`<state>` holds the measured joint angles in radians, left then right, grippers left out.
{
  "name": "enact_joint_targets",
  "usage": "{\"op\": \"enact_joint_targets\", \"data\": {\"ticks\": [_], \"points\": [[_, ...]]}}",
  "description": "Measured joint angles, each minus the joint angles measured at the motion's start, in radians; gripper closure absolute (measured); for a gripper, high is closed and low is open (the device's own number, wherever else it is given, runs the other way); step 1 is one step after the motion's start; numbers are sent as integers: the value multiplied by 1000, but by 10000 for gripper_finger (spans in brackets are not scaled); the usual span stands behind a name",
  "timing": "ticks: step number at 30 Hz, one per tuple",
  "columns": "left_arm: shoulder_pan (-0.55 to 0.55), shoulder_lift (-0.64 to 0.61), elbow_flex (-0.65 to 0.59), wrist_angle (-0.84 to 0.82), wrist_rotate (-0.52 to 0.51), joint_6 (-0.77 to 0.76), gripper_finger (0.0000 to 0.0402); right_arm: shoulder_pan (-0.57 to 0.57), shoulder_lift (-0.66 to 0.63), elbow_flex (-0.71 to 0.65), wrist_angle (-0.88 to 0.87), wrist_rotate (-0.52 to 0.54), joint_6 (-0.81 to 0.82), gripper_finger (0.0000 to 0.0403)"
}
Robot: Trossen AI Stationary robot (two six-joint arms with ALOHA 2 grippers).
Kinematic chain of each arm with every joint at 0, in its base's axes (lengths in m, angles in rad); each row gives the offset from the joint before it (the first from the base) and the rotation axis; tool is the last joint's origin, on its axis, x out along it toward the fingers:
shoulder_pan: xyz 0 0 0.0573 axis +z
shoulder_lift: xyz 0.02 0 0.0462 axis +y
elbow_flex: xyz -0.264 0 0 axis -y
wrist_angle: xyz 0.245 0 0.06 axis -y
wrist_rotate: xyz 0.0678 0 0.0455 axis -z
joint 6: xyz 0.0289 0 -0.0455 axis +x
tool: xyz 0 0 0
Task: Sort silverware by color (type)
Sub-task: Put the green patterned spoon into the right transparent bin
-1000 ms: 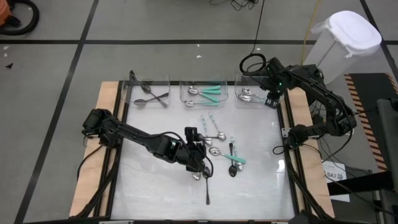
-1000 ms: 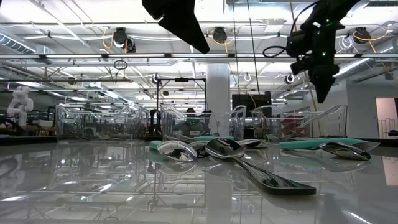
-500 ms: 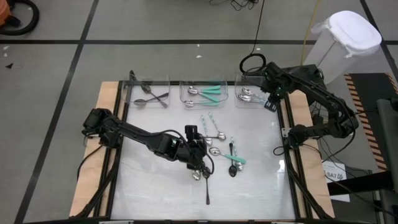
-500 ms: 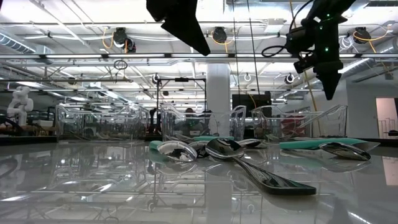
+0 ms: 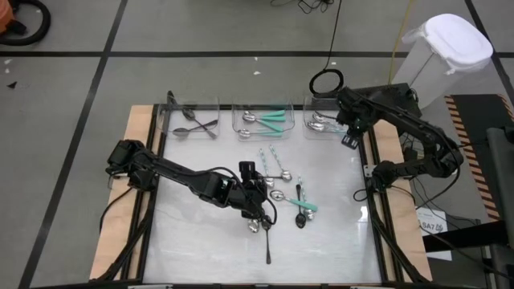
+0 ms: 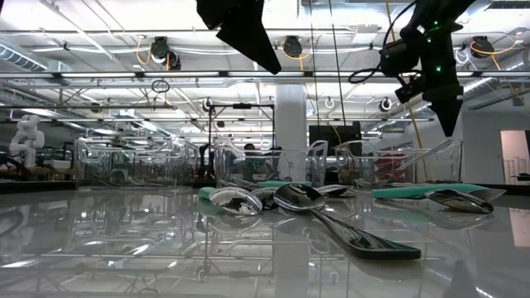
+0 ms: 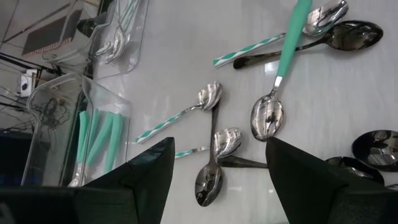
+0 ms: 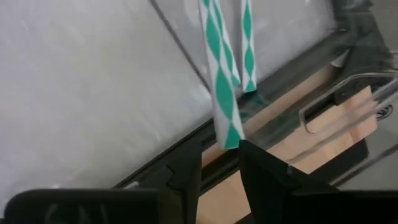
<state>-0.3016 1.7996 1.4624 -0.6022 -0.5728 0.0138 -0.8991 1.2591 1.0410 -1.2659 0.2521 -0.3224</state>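
Observation:
Loose silverware lies mid-table: striped-handled spoons (image 5: 271, 157), a teal-handled spoon (image 5: 299, 205), a black spoon (image 5: 299, 215) and a dark spoon (image 5: 267, 245). My left gripper (image 5: 258, 207) hangs open above this pile; its wrist view shows the teal-handled spoon (image 7: 283, 68) and a striped-handled spoon (image 7: 180, 115) below. My right gripper (image 5: 351, 138) stands just outside the right bin's (image 5: 325, 120) near right corner, pointing down, fingers narrowly open with nothing between them (image 8: 219, 165). Striped handles (image 8: 219, 81) show behind the bin's clear wall.
Three clear bins stand along the far edge: the left bin (image 5: 193, 120) with dark spoons, the middle bin (image 5: 261, 119) with teal-handled ones, the right with striped-handled ones. A white lidded container (image 5: 450, 48) stands off the table. The table's near left part (image 5: 193, 241) is bare.
My right gripper has drifted a little from the right bin toward the table's near edge, tipping further downward and rolling somewhat; its finger gap looks unchanged.

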Motion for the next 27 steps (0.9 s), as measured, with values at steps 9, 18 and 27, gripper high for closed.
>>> {"op": "enact_joint_targets", "data": {"ticks": [9, 18, 27], "points": [[0, 0, 0, 0, 0, 4, 149, 45, 0, -23, 32, 87, 3, 300], [0, 0, 0, 1, 0, 7, 149, 44, 0, -23, 47, 85, -9, 300], [0, 0, 0, 0, 0, 10, 149, 44, 41, -23, 57, 64, -24, 300]]}}
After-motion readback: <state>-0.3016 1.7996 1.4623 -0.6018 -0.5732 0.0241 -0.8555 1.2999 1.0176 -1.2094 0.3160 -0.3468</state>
